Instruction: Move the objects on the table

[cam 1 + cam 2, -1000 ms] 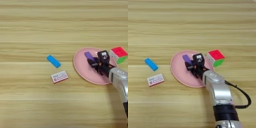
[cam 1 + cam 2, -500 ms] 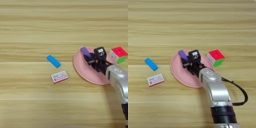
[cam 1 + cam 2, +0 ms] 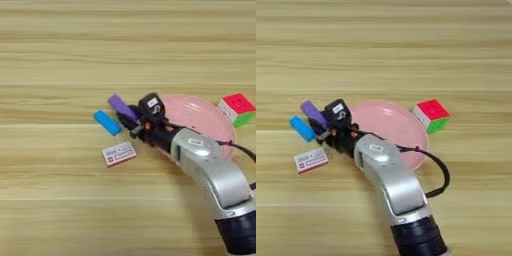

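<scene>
Across both views only the light wooden desk (image 3: 60,45) is seen, its grain striped horizontally. Left of the pink plate (image 3: 401,127), the purple bar (image 3: 121,105) is gripped by the black fingers of the claw (image 3: 129,116) and is held tilted, just beyond the blue bar (image 3: 107,122), which lies flat on the desk. A white-and-red box (image 3: 119,153) is seen nearer, below the blue bar. A puzzle cube (image 3: 431,115) sits just right of the plate.

The silver right forearm (image 3: 388,177) is stretched from the table's bottom edge leftward; the right gripper (image 3: 126,113) is clamped on the purple bar (image 3: 119,104).
</scene>
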